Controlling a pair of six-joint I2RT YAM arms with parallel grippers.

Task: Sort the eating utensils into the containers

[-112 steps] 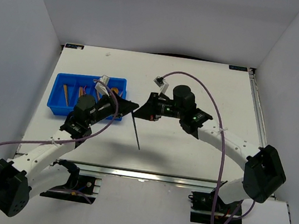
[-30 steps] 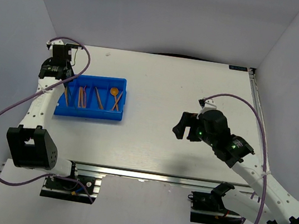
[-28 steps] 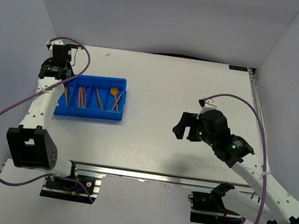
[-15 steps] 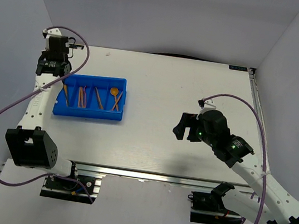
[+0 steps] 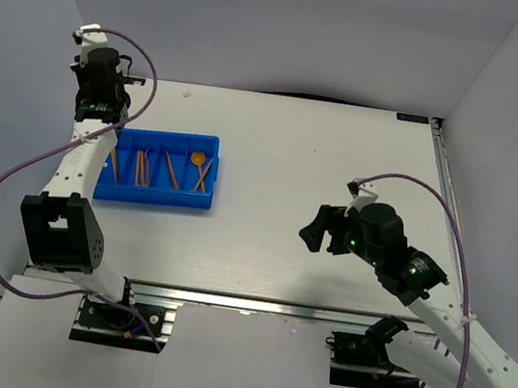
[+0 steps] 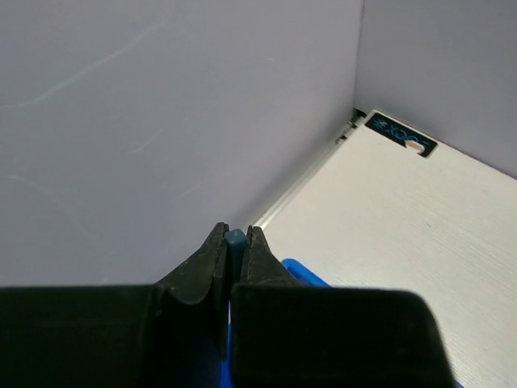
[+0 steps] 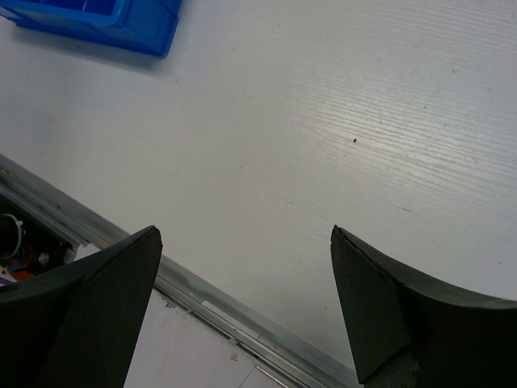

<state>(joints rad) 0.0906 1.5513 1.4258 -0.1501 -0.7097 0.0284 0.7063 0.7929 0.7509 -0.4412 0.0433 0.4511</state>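
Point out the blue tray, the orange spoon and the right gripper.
blue tray point(image 5: 151, 196): top view, near wall.
orange spoon point(image 5: 198, 158): top view, round bowl.
right gripper point(image 7: 244, 234): right wrist view, midway between open fingertips.

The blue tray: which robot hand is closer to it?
Left. The left gripper, pinching a blue-grey utensil, hangs by the blue tray's far left corner; the right gripper is far off to its right.

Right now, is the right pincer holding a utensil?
No, the right pincer stands wide open, only bare table between its fingers.

No legible text or markings
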